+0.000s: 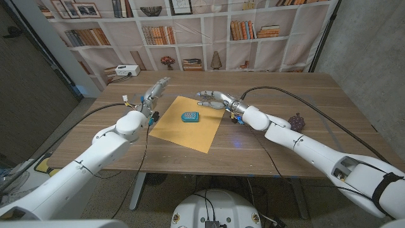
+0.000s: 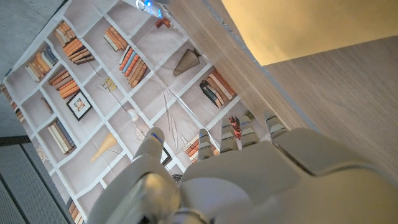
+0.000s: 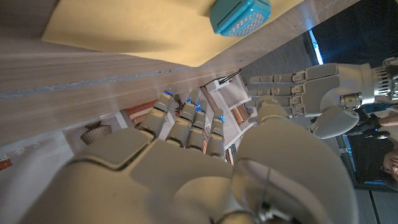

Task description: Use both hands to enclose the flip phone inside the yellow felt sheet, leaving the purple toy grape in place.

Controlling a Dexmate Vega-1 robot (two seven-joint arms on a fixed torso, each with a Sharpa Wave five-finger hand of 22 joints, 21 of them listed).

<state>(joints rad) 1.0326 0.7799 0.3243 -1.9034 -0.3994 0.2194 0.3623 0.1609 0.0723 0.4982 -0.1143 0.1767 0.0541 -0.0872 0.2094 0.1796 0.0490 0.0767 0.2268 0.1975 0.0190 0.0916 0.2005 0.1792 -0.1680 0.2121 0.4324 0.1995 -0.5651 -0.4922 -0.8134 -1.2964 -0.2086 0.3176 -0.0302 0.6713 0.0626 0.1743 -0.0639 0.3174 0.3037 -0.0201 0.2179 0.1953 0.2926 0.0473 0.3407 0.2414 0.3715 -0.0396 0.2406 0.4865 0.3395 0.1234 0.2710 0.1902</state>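
A wooden worktop (image 1: 266, 136) with a plank grain stands on pale metal legs. Beyond the fingertips of both robot hands, past the far edge, hangs a printed backdrop of white bookshelves (image 1: 190, 31) showing books, framed pictures, a bowl and small ornaments. Outward of the right robot hand rises a grey concrete wall (image 1: 370, 44). Outward of the left robot hand stands a dark panel (image 1: 28, 82). The floor (image 1: 88, 196) below is grey.

flip phone (image 1: 190, 116) on yellow felt sheet (image 1: 187, 131) | hands flank sheet | toy grape (image 1: 297, 120) right
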